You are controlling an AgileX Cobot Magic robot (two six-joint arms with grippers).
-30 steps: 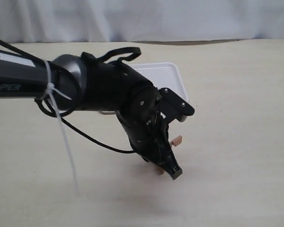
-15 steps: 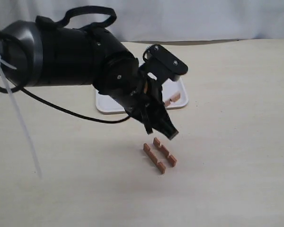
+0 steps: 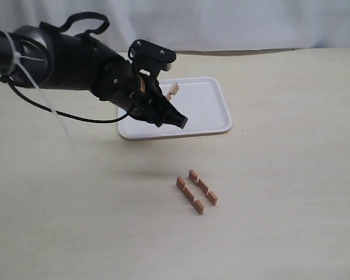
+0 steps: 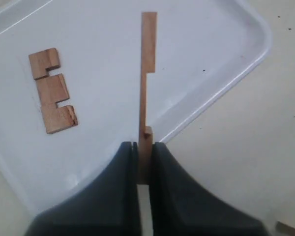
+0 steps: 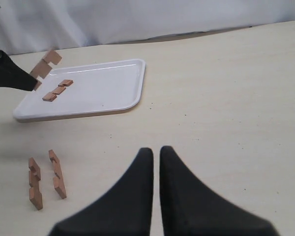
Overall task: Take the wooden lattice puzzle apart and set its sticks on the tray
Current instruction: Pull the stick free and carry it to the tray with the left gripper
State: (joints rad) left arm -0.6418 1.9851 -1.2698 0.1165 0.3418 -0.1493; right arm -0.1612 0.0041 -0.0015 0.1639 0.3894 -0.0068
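Note:
My left gripper [image 3: 178, 121] hangs over the white tray [image 3: 205, 111], shut on one end of a notched wooden stick [image 4: 147, 73] that juts out past the fingertips [image 3: 174, 89]. Another stick [image 4: 52, 91] lies flat on the tray [image 4: 201, 49]; the arm hides it in the exterior view. Two more sticks [image 3: 195, 191] lie side by side on the table in front of the tray, also seen in the right wrist view [image 5: 44, 178]. No assembled lattice shows. My right gripper [image 5: 156, 152] is shut on nothing, over bare table near the front right.
The left arm and its cable [image 3: 64, 64] stretch from the left across the tray's left side. A white curtain [image 3: 221, 23] closes off the table's far edge.
The left arm rose from the sticks on the table with one stick in its jaws and swung back and left over the tray. The two table sticks came into view.

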